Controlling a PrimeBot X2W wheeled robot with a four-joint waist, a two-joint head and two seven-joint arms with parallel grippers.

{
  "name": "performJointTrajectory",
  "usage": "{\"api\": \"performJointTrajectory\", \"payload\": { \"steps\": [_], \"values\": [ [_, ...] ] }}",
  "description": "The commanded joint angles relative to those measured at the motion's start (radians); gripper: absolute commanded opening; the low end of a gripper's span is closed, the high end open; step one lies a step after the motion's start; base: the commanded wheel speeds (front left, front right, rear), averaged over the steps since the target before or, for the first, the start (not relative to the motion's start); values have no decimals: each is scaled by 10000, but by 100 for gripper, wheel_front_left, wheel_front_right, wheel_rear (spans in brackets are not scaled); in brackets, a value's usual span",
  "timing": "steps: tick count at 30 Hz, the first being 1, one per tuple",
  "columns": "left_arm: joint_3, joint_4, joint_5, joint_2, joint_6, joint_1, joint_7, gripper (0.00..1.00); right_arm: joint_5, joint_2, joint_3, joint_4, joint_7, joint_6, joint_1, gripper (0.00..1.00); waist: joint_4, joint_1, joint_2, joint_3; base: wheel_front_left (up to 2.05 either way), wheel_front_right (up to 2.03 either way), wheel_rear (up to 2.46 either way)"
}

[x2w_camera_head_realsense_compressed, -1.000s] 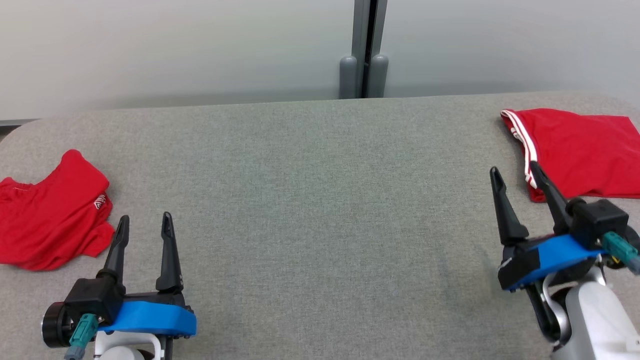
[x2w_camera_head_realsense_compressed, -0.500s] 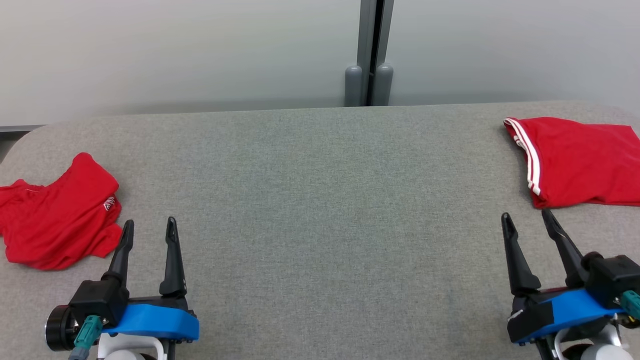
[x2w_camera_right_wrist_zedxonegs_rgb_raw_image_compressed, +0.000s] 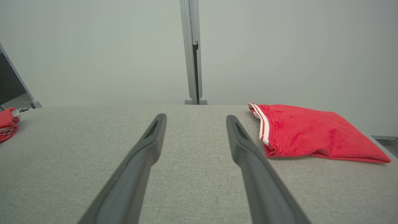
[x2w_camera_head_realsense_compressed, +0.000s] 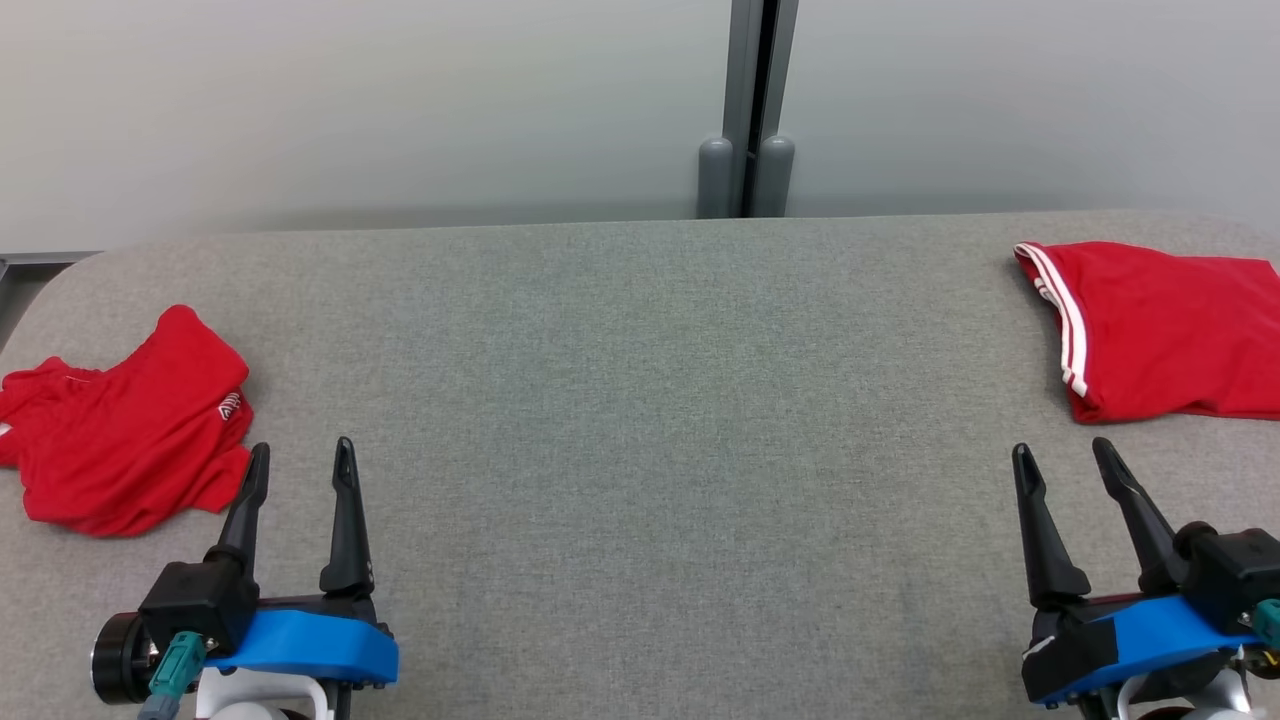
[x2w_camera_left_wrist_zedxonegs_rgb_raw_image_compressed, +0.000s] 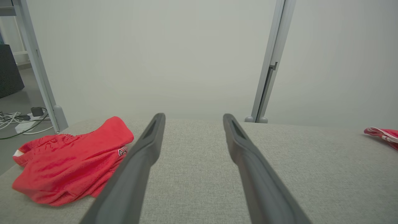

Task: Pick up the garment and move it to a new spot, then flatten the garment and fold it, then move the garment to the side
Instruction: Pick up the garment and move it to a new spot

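A crumpled red garment point(x2w_camera_head_realsense_compressed: 130, 450) with a small white logo lies at the table's left end, just left of my left gripper point(x2w_camera_head_realsense_compressed: 302, 447), which stands open and empty. The left wrist view has that garment point(x2w_camera_left_wrist_zedxonegs_rgb_raw_image_compressed: 71, 165) beside the left finger of the open gripper point(x2w_camera_left_wrist_zedxonegs_rgb_raw_image_compressed: 193, 115). A folded red garment point(x2w_camera_head_realsense_compressed: 1160, 330) with white stripes along one edge lies flat at the far right. My right gripper point(x2w_camera_head_realsense_compressed: 1060, 447) is open, empty, and a little nearer than its front edge. In the right wrist view the folded garment point(x2w_camera_right_wrist_zedxonegs_rgb_raw_image_compressed: 304, 133) lies right of the open gripper point(x2w_camera_right_wrist_zedxonegs_rgb_raw_image_compressed: 196, 116).
The grey fabric-covered table point(x2w_camera_head_realsense_compressed: 640, 420) stretches wide between the two garments. A pale wall with a grey vertical post point(x2w_camera_head_realsense_compressed: 748, 110) stands behind its far edge. Cables and a power strip point(x2w_camera_left_wrist_zedxonegs_rgb_raw_image_compressed: 21, 119) lie on the floor beyond the table's left end.
My right gripper has drawn back from the folded garment's striped edge toward me, still open. The head camera has shifted slightly. The left gripper holds its place.
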Motion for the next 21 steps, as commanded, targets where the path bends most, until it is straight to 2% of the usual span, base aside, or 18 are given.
{"api": "performJointTrajectory", "payload": {
  "steps": [1,10,21],
  "values": [
    [0,-26,-19,64,70,31,19,100,29,23,-26,-14,5,6,147,100,12,-1,0,5,0,0,0],
    [70,-67,-102,178,153,-135,16,100,46,21,-32,-19,53,6,139,100,431,-1,0,91,0,0,0],
    [80,-171,-156,279,280,-228,78,100,-63,19,-94,71,21,6,94,100,1842,-1,0,260,0,0,0]
  ]
}}
